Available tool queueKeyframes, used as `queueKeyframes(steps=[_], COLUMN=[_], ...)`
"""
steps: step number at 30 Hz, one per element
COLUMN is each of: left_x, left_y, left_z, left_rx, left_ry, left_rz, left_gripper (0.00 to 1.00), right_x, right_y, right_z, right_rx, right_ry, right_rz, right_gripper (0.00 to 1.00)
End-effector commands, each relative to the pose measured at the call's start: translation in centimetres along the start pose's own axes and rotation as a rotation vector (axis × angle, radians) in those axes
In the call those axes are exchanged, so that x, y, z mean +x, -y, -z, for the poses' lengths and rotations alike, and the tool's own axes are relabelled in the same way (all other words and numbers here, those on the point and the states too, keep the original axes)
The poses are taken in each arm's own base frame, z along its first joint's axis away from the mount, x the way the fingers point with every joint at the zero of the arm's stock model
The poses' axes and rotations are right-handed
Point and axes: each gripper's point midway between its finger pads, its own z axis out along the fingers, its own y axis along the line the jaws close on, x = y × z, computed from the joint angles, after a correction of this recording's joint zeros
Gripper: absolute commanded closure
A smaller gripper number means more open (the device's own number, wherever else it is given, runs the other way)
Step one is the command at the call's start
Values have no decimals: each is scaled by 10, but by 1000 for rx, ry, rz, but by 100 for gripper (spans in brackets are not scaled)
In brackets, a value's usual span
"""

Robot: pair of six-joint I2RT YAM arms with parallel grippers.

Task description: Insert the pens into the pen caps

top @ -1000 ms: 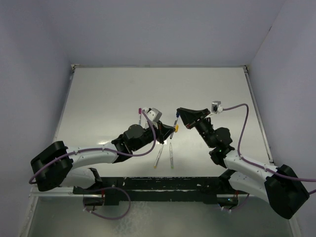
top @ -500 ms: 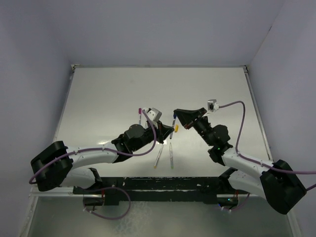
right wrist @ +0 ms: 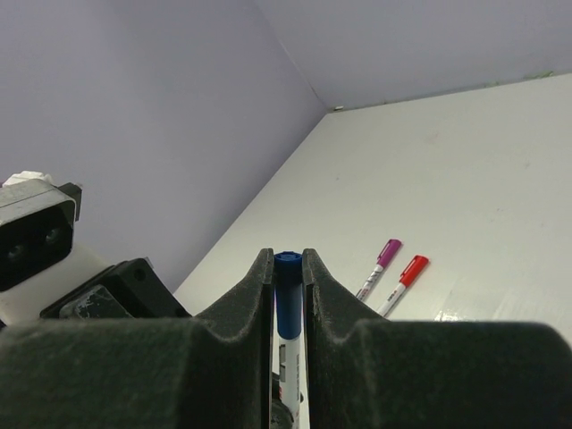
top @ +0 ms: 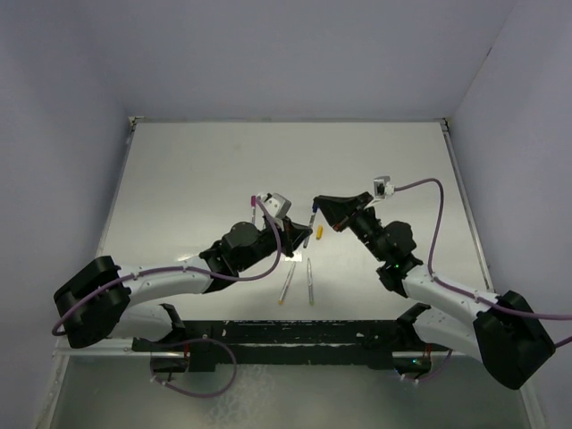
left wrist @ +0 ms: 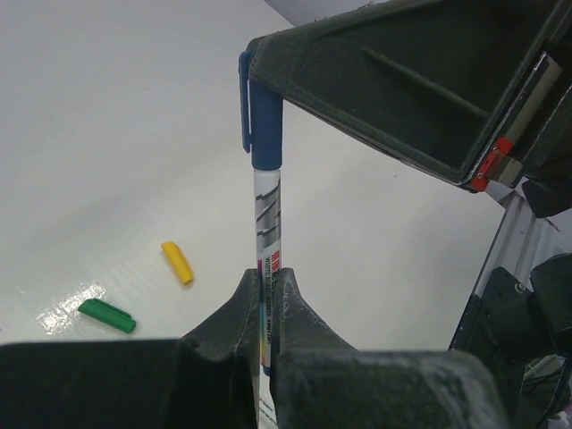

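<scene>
A white pen [left wrist: 267, 234] stands upright in my left gripper [left wrist: 266, 277], which is shut on its lower barrel. The blue pen cap [left wrist: 265, 125] sits on the pen's top end. My right gripper [right wrist: 287, 259] is shut on that blue cap [right wrist: 288, 302] from the side. In the top view the two grippers meet at mid-table, left gripper [top: 299, 234] and right gripper [top: 320, 206], with the pen [top: 310, 217] between them. A loose yellow cap [left wrist: 177, 262] and a loose green cap [left wrist: 107, 315] lie on the table below.
A purple-capped pen [right wrist: 380, 266] and a red-capped pen [right wrist: 404, 281] lie side by side on the table. Two uncapped pens [top: 288, 284] [top: 310, 281] lie near the front, just ahead of the arm bases. The yellow cap [top: 318, 232] lies beside the grippers.
My right gripper has edged left toward the left gripper, with the blue cap in it. The left arm has shifted slightly. Both grips are unchanged.
</scene>
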Motion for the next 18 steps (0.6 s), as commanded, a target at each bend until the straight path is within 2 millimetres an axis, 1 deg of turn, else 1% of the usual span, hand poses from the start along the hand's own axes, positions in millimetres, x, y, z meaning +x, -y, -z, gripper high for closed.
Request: queueKeyframes(steps=[1, 6, 12, 15, 18], left_x=[-160, -162, -166, -164, -154], left_y=[33, 33, 31, 28, 24], left_z=[10, 7, 7, 6, 2], left_rx=[90, 93, 80, 68, 54], left_ry=[498, 507, 518, 504, 463], left_rz=[21, 21, 5, 2, 4], left_gripper=[100, 100, 100, 100, 100], right_x=[84, 101, 114, 113, 103], right_y=[19, 26, 30, 29, 27], right_z=[28, 32, 36, 35, 27], right_rx=[34, 51, 66, 61, 58], right_ry=[-335, -392, -436, -430, -398], right_rz=[-34, -46, -46, -45, -27], right_gripper=[100, 100, 100, 100, 100])
